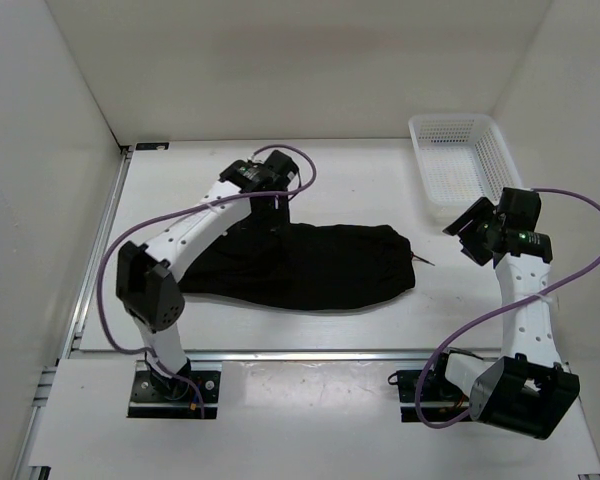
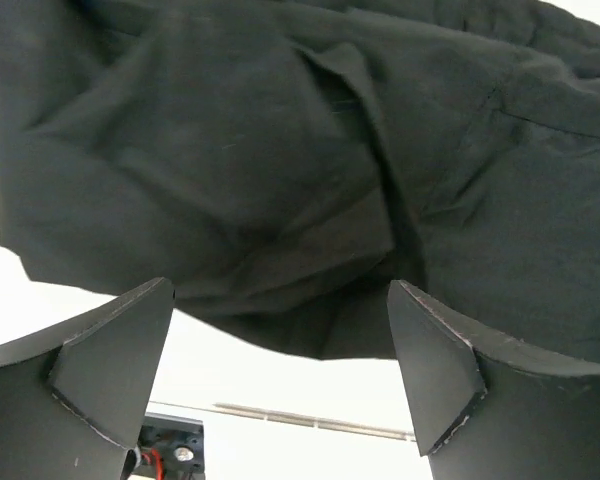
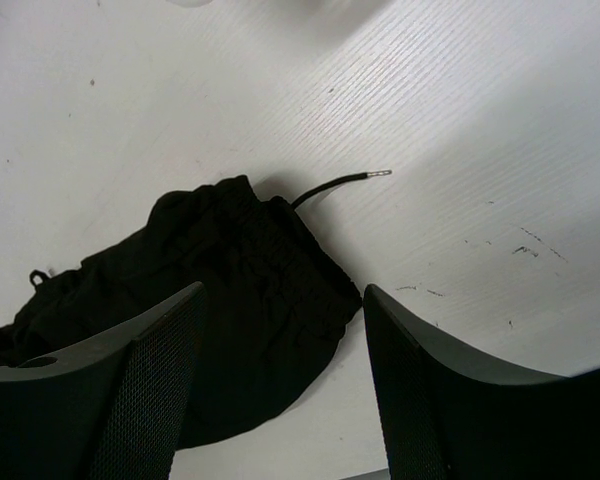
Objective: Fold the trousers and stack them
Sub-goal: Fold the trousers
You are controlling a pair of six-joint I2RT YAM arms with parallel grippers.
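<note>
The black trousers (image 1: 310, 265) lie crumpled and stretched left to right across the middle of the table. My left gripper (image 1: 280, 205) hovers over their far left edge. Its fingers stand wide open in the left wrist view, with the dark fabric (image 2: 280, 150) just beyond the tips and nothing between them (image 2: 280, 340). My right gripper (image 1: 467, 237) hangs to the right of the trousers, open and empty (image 3: 280, 350). Below it shows the gathered waistband end (image 3: 240, 280), with a thin drawstring (image 3: 340, 180) poking out onto the table.
A white mesh basket (image 1: 460, 155) stands at the back right, close behind the right arm. White walls enclose the table on the left, back and right. A metal rail (image 1: 310, 353) runs along the near edge in front of the arm bases.
</note>
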